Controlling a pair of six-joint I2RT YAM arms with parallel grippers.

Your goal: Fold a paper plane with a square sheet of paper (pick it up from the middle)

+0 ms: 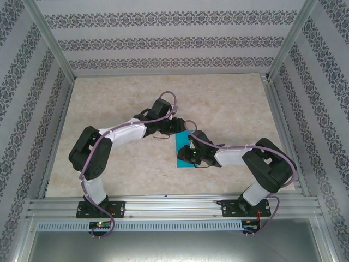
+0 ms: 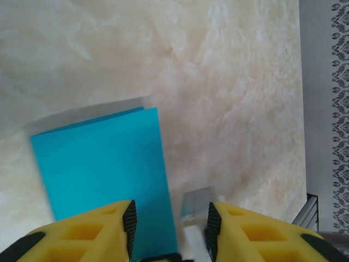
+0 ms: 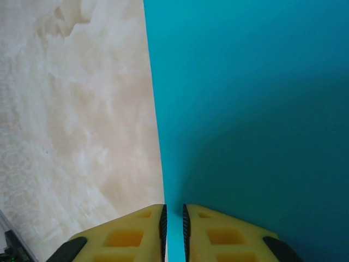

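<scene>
1. Jaws on the left arm (image 1: 122,132): partly apart, with a clear gap between the yellow fingers (image 2: 90,229).
2. Inside that gap, the long right-hand edge of the teal square sheet of paper (image 2: 101,164); no pinch on it visible.
3. Jaws on the right arm (image 1: 234,155): narrow, only a thin slot between the two yellow pads, with a teal strip of the sheet's edge in the slot. Cannot tell whether clamped on the paper or just short of it.
4. Sheet itself: rectangular in outline, near the middle of the table (image 1: 109,98), well away from every edge, slightly closer to the near edge than to the far one.
5. From above, caught between both wrists: left one at its far end, right one over its near end.
6. Along its far edge, in the left wrist view, a grey shadow band on the table.
</scene>
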